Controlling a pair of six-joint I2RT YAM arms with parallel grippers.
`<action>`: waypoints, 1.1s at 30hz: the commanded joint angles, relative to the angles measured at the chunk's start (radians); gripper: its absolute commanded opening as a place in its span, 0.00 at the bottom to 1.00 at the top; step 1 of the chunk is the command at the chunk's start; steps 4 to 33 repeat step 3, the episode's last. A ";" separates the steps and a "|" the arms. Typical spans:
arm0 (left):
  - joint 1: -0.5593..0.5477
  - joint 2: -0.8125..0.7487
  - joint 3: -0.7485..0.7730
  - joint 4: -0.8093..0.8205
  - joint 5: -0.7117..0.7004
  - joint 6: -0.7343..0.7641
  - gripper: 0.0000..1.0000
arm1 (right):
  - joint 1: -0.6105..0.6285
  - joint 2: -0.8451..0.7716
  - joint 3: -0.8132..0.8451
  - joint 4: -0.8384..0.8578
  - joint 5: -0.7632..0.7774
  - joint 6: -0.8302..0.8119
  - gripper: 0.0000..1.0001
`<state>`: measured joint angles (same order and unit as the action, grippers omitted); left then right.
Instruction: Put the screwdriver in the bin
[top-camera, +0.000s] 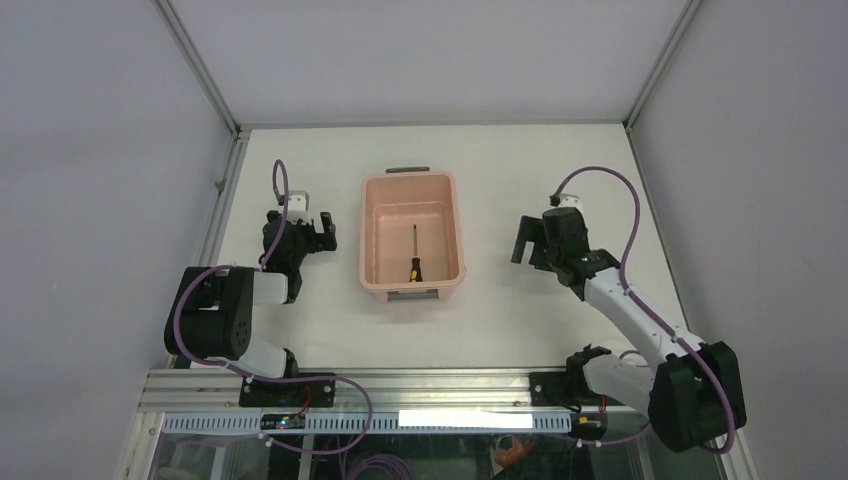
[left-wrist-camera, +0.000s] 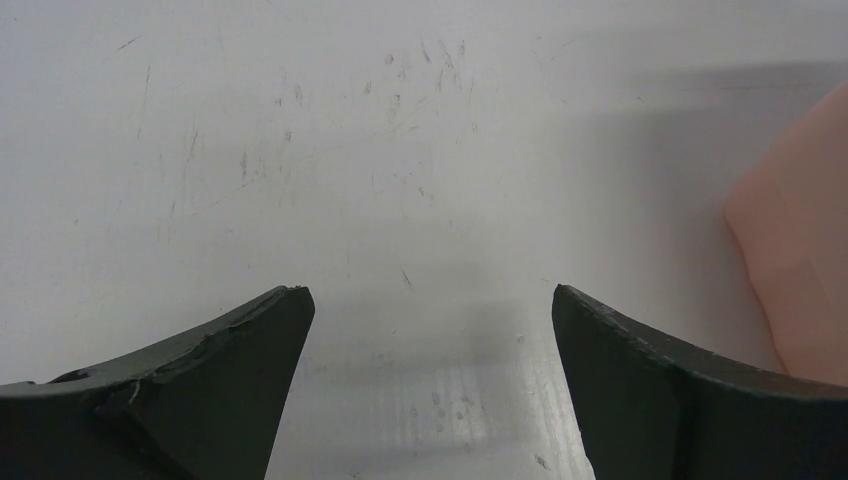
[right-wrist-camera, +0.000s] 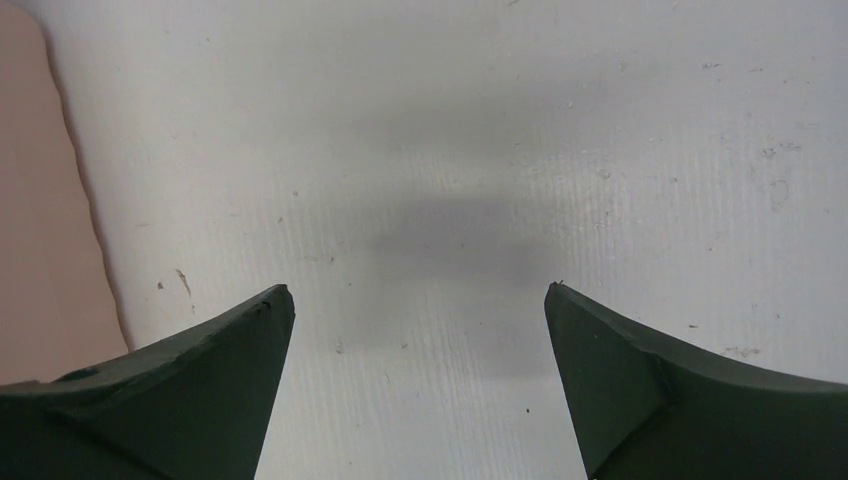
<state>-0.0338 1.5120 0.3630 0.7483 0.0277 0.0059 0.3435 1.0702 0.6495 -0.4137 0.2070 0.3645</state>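
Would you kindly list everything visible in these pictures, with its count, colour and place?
bin: one, salmon-pink with dark grey handles, middle of the table between the arms.
screwdriver: one, dark shaft with yellow-and-black handle, lying on the bin's floor, handle toward the arm bases.
table: one, white, scuffed, under everything.
left gripper: one, black, open and empty, left of the bin.
right gripper: one, black, open and empty, right of the bin.
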 joint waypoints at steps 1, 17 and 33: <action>-0.010 -0.005 0.018 0.063 0.009 -0.015 0.99 | -0.005 0.014 -0.006 0.156 0.039 0.049 0.99; -0.010 -0.005 0.017 0.063 0.009 -0.015 0.99 | -0.004 0.011 -0.018 0.191 0.017 0.039 0.99; -0.010 -0.005 0.017 0.063 0.009 -0.015 0.99 | -0.004 0.011 -0.018 0.191 0.017 0.039 0.99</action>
